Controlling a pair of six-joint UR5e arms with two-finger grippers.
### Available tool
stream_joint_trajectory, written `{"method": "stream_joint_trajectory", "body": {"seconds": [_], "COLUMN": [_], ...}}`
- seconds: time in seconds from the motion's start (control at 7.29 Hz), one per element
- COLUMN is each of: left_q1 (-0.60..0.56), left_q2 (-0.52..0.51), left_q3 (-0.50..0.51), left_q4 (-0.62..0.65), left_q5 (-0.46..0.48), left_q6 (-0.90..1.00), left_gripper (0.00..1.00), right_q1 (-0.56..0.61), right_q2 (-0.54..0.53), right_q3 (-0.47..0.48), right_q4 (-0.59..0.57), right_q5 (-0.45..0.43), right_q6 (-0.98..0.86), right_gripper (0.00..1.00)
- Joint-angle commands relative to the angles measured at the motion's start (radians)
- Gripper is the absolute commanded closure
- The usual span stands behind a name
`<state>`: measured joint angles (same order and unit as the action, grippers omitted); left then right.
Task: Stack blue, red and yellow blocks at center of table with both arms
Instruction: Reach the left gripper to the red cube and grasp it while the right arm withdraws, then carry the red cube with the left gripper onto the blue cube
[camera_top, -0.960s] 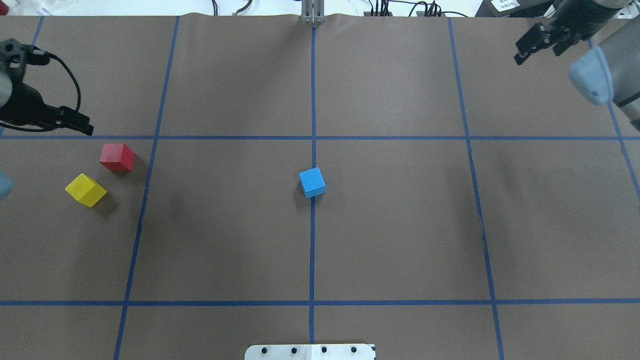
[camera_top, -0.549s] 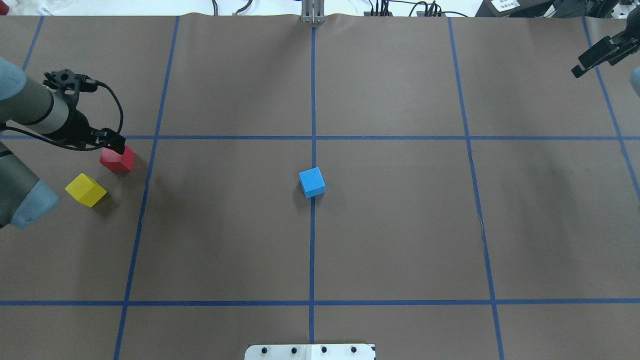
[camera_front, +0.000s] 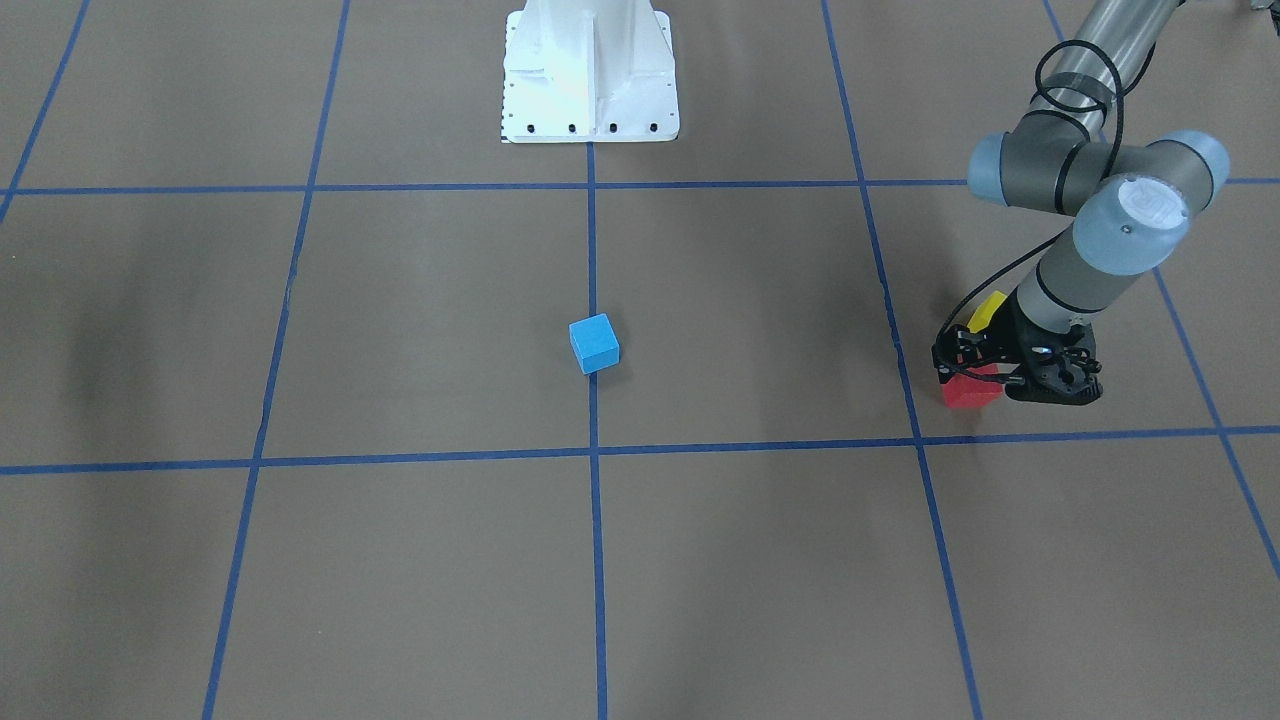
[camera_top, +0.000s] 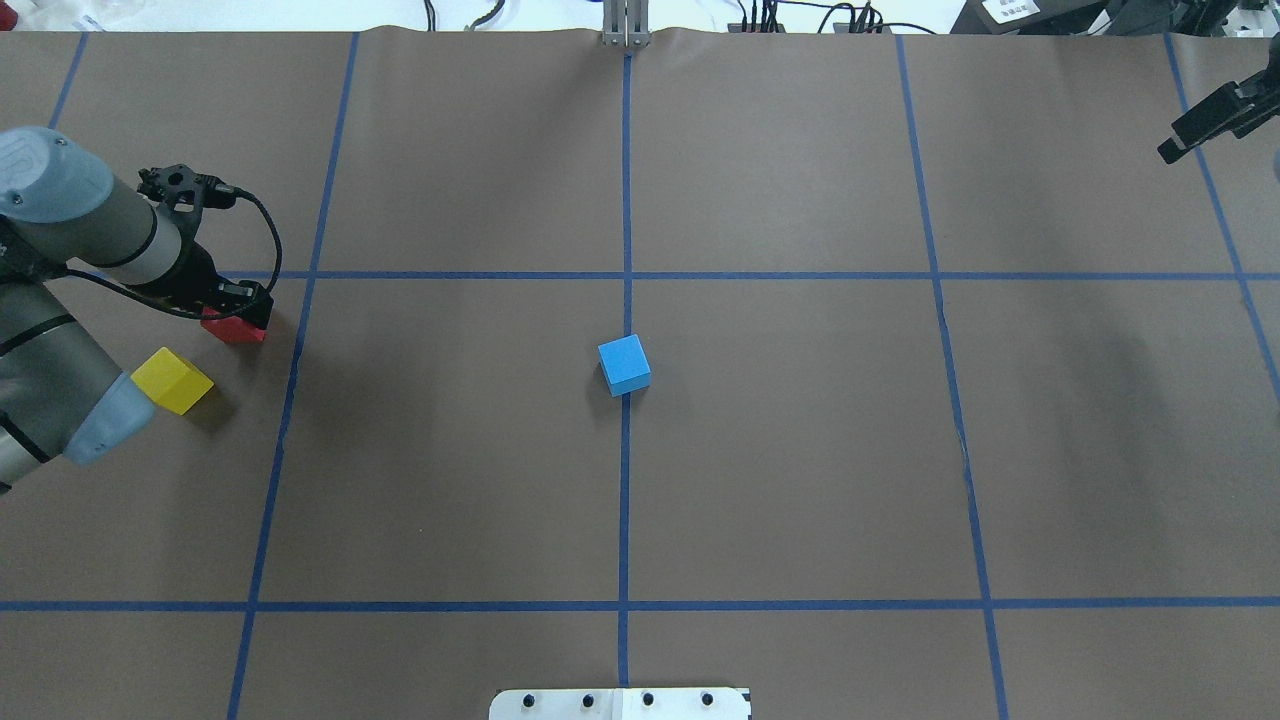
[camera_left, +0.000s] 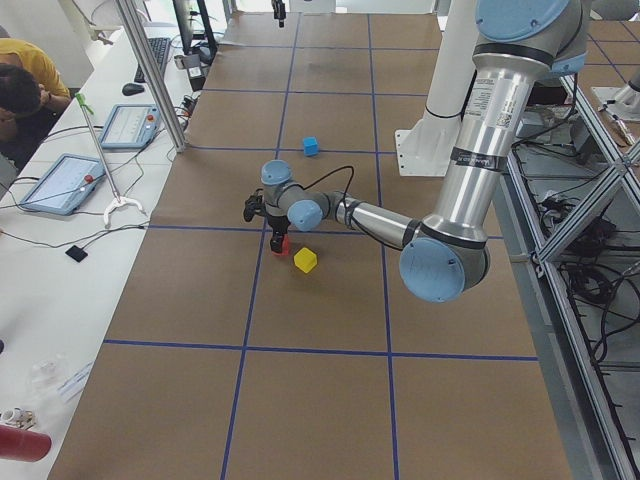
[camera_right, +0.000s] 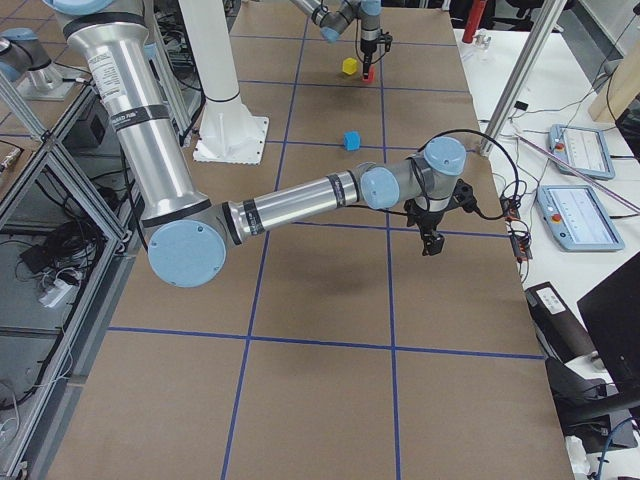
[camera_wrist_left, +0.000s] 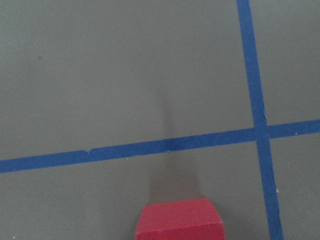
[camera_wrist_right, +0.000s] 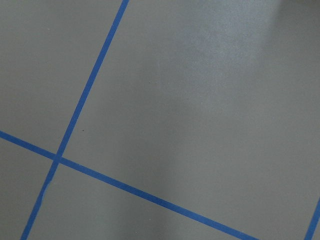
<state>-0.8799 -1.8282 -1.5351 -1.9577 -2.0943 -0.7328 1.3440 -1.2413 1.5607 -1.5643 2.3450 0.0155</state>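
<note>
Blocks lying unstacked
Blue block (camera_top: 624, 365) is sitting mid-frame; red block (camera_top: 235, 332) and yellow block (camera_top: 172, 380) are lying far left.

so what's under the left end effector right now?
The red block, its top mostly hidden by the left end effector. It is not gripped yet.

On a brown table (camera_top: 800, 450) gridded with blue tape (camera_top: 625, 500): red block (camera_top: 232, 331), yellow block (camera_top: 172, 380), blue block (camera_top: 624, 364)

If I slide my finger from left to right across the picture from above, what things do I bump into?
yellow block → red block → blue block → right end effector
</note>
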Motion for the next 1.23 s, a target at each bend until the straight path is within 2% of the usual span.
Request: {"method": "stream_joint_trajectory", "body": {"seconds": [0.0,0.14,0.27,0.41,0.69,0.82,0.96,1.1], "left_q1": [0.004,-0.004,-0.008,-0.008,0.031,0.115,0.171,0.221], "left_q2": [0.0,-0.02,-0.12,-0.219,-0.357,-0.434,-0.535,-0.605], "left_q3": [-0.046,-0.101,-0.156,-0.184,-0.171,-0.139,-0.073,-0.001], "left_q4": [0.016,0.104,0.301,0.445,0.488,0.488,0.488,0.484], "left_q5": [-0.018,-0.058,-0.053,-0.05,-0.049,-0.032,0.041,0.06], "left_q6": [0.003,0.003,-0.002,-0.02,-0.228,-0.396,-0.544,-0.679], "left_gripper": [1.0,1.0,1.0,1.0,1.0,1.0,1.0,1.0], "right_q1": [0.0,0.001,0.004,0.021,0.088,0.115,0.119,0.119], "right_q2": [-0.004,-0.027,-0.052,-0.094,-0.153,-0.173,-0.176,-0.176], "right_q3": [-0.001,-0.001,-0.002,-0.002,-0.001,-0.001,-0.001,-0.001], "right_q4": [0.001,0.001,0.001,0.004,0.006,0.006,0.006,0.006], "right_q5": [-0.001,0.002,-0.001,-0.003,-0.003,0.0,0.007,0.007], "right_q6": [0.0,0.001,0.001,-0.006,-0.141,-0.172,-0.175,-0.175], "right_gripper": [0.0,0.0,0.0,0.0,0.0,0.0,0.0,0.0]}}
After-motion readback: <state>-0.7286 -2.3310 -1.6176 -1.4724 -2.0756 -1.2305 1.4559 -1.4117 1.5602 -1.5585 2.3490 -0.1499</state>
